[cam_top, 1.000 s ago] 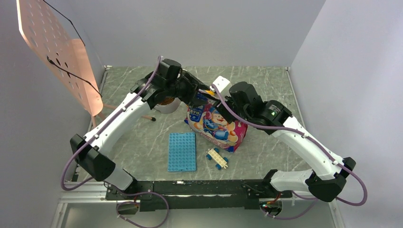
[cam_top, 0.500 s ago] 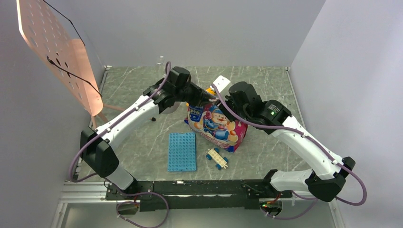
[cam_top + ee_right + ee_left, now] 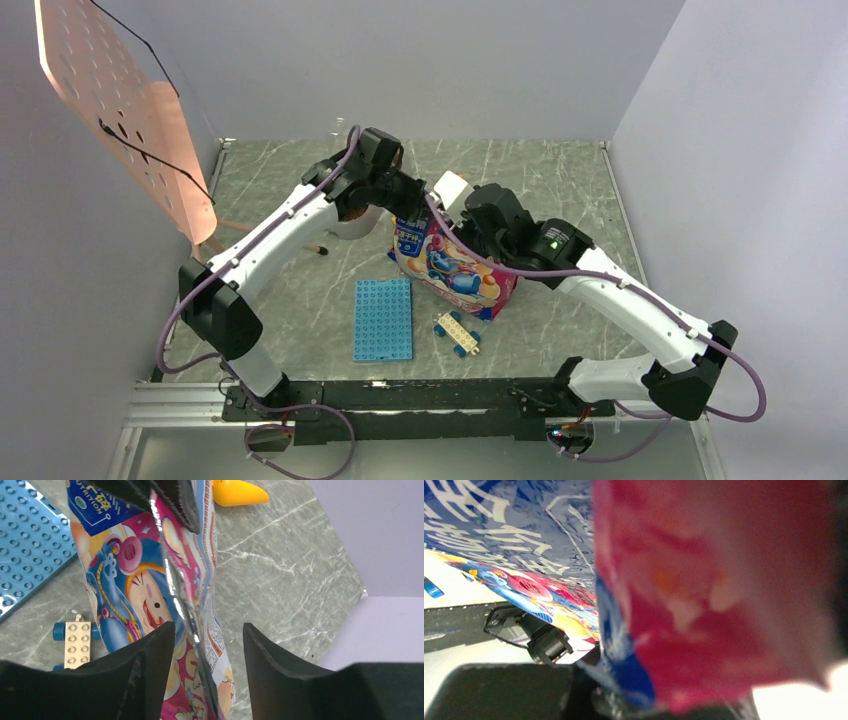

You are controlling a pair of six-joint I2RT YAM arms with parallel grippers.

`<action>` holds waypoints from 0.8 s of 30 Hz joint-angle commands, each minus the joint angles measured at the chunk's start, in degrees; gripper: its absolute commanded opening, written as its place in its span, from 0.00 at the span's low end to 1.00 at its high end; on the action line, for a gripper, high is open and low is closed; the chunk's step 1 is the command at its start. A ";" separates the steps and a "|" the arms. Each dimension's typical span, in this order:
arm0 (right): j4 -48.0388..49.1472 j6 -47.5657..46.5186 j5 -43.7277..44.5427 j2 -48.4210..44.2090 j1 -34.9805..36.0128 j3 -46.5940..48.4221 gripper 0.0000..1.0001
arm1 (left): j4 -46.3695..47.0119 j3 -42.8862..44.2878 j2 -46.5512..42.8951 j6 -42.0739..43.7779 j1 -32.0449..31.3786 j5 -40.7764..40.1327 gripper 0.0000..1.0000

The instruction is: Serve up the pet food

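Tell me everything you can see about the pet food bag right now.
The pet food bag is a glossy, crinkled pouch printed with cartoon figures in pink-red, white and blue. Its lower end rests on the grey marbled table, and its top is pinched in the left gripper's shut jaws. The right gripper's open jaws straddle one of its folds. No kibble shows.

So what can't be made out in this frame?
The pet food: in no view; the bag is opaque.
The bag's mouth, open or sealed: top view, covered by the left gripper and right gripper; left wrist view, too close and blurred.
The bowl: top view, mostly under the left arm; contents unreadable.
The yellow scoop: right wrist view, cut off by the top edge and the bag.
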 commanded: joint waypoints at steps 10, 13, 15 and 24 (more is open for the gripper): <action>24.00 -10.85 14.94 5.48 6.89 -4.72 0.30 | 3.16 -4.71 -6.52 -5.47 1.71 7.73 0.00; 26.42 -15.75 24.11 8.91 7.41 -4.84 0.00 | 1.25 -2.68 -5.92 -4.76 2.19 8.24 0.00; 21.63 -13.78 19.92 7.98 7.26 -2.91 0.00 | 0.51 -2.05 -5.69 -4.62 2.35 8.38 0.00; 7.55 0.33 -8.44 5.80 1.25 5.41 0.00 | 0.05 -3.12 -5.59 -3.56 2.92 8.49 0.00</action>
